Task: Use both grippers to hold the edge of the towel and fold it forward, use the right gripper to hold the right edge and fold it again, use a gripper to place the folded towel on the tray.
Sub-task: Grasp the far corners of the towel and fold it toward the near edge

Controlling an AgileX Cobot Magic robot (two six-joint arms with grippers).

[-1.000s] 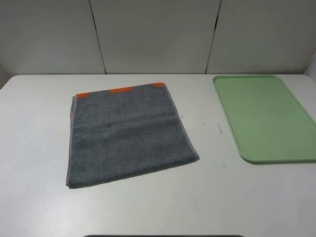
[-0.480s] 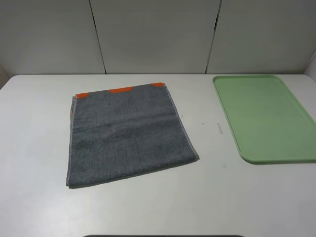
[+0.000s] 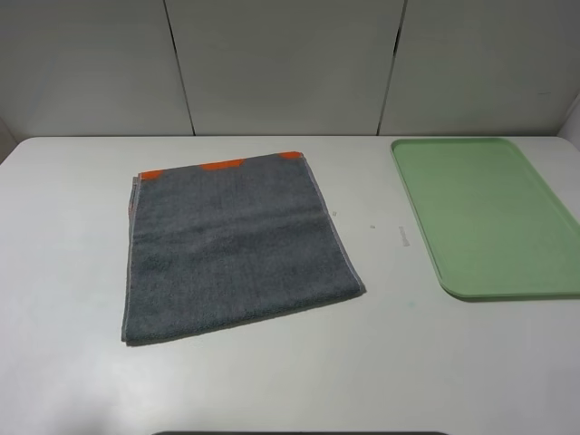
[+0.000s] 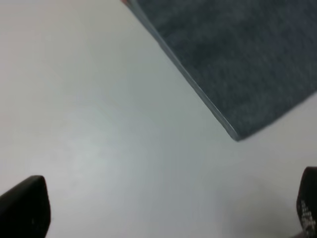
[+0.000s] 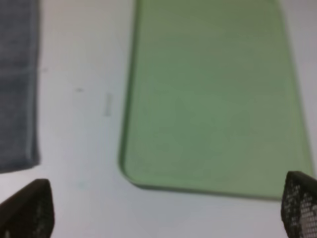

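The dark grey towel (image 3: 231,249) lies flat on the white table, left of centre, with orange patches showing along its far edge. Its pale grey hem (image 3: 341,246) runs down the right side. The pale green tray (image 3: 485,213) sits apart at the right. Neither arm shows in the exterior high view. My left gripper (image 4: 166,213) hangs open over bare table, short of the towel's near corner (image 4: 235,134), its fingertips (image 4: 25,208) wide apart. Over the tray's near edge (image 5: 198,188), my right gripper (image 5: 163,208) is also open, with the towel's corner (image 5: 17,84) off to one side.
The white table (image 3: 72,199) runs to a pale panelled wall (image 3: 290,63) at the back. Small dark marks dot the table between towel and tray (image 3: 372,227). A dark strip (image 3: 299,433) shows at the bottom edge of the exterior high view.
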